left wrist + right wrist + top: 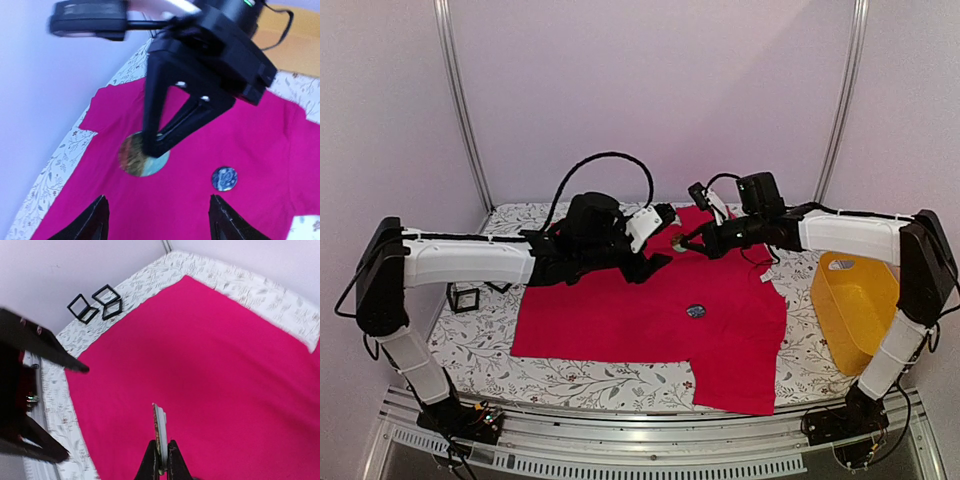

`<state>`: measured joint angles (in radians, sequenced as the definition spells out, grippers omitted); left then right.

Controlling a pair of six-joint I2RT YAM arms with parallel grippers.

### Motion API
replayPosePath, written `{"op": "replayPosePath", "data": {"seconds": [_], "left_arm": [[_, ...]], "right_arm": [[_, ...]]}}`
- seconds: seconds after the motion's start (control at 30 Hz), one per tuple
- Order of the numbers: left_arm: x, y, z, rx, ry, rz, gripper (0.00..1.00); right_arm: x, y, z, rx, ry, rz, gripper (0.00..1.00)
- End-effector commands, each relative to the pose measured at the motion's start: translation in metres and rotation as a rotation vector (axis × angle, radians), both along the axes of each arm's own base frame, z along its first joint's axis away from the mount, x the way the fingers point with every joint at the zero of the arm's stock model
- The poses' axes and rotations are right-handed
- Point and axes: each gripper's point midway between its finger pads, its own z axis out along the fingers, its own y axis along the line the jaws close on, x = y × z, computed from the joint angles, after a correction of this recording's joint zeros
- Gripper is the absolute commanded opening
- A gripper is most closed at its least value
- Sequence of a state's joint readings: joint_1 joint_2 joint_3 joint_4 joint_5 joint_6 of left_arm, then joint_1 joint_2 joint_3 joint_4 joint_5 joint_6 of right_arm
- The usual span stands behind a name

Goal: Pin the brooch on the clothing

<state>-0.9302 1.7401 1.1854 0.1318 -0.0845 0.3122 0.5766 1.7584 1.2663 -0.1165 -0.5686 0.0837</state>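
The red T-shirt (pixel 640 310) lies flat on the floral tablecloth; it fills the left wrist view (pixel 260 150) and the right wrist view (pixel 215 355). My right gripper (pixel 682 240) is shut on a round brooch (pixel 142 155) and holds it by the edge above the shirt's far part. In the right wrist view the brooch (pixel 160 432) shows edge-on between the fingers (pixel 150 460). A second small blue brooch (pixel 696 311) lies on the shirt (pixel 224 178). My left gripper (pixel 662 238) is open and empty, facing the right gripper; its fingertips (pixel 97 220) stand wide apart.
A yellow basket (pixel 855 300) stands at the right of the table. Small black open frames (pixel 465 297) sit on the cloth left of the shirt, and also show in the right wrist view (pixel 95 305). The floral tablecloth (pixel 610 375) shows round the shirt.
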Motion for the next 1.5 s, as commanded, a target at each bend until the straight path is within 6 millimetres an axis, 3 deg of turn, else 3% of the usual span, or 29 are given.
{"op": "replayPosePath", "data": {"seconds": [0.0,0.03,0.1,0.17,0.37,0.5,0.6,0.77,0.93,1.07,1.4,1.47], "left_arm": [[-0.002,0.024,0.051,-0.254,0.229,-0.039,0.67],[-0.003,0.028,0.059,-0.297,0.274,-0.066,0.66],[-0.006,0.036,0.073,-0.373,0.346,-0.111,0.64],[-0.005,0.041,0.084,-0.415,0.369,-0.121,0.63],[0.001,0.03,0.094,-0.452,0.477,-0.143,0.62],[0.003,0.02,0.097,-0.467,0.582,-0.18,0.66],[0.002,0.016,0.104,-0.486,0.591,-0.204,0.68],[-0.008,0.014,0.106,-0.504,0.625,-0.251,0.63],[-0.015,0.008,0.11,-0.535,0.657,-0.315,0.48],[-0.022,0.007,0.11,-0.532,0.685,-0.348,0.32],[-0.034,0.004,0.102,-0.517,0.728,-0.37,0.3],[-0.034,0.001,0.099,-0.51,0.744,-0.371,0.24]], "right_arm": [[-0.004,-0.028,0.058,-0.196,-0.809,-0.027,0.0],[-0.018,-0.034,0.077,-0.216,-1.016,-0.001,0.0],[-0.044,-0.042,0.09,-0.274,-1.365,0.075,0.0],[-0.057,-0.045,0.101,-0.34,-1.596,0.118,0.0],[-0.053,-0.035,0.124,-0.578,-2.015,0.185,0.0],[-0.043,-0.027,0.137,-0.768,-2.268,0.157,0.0],[-0.045,-0.017,0.135,-0.824,-2.354,0.196,0.0],[-0.07,0.002,0.131,-0.784,-2.428,0.289,0.0],[-0.093,0.015,0.128,-0.751,-2.487,0.363,0.0],[-0.096,0.015,0.13,-0.757,-2.498,0.359,0.0],[-0.098,0.015,0.134,-0.767,-2.526,0.356,0.0],[-0.099,0.014,0.134,-0.766,-2.528,0.354,0.0]]}}
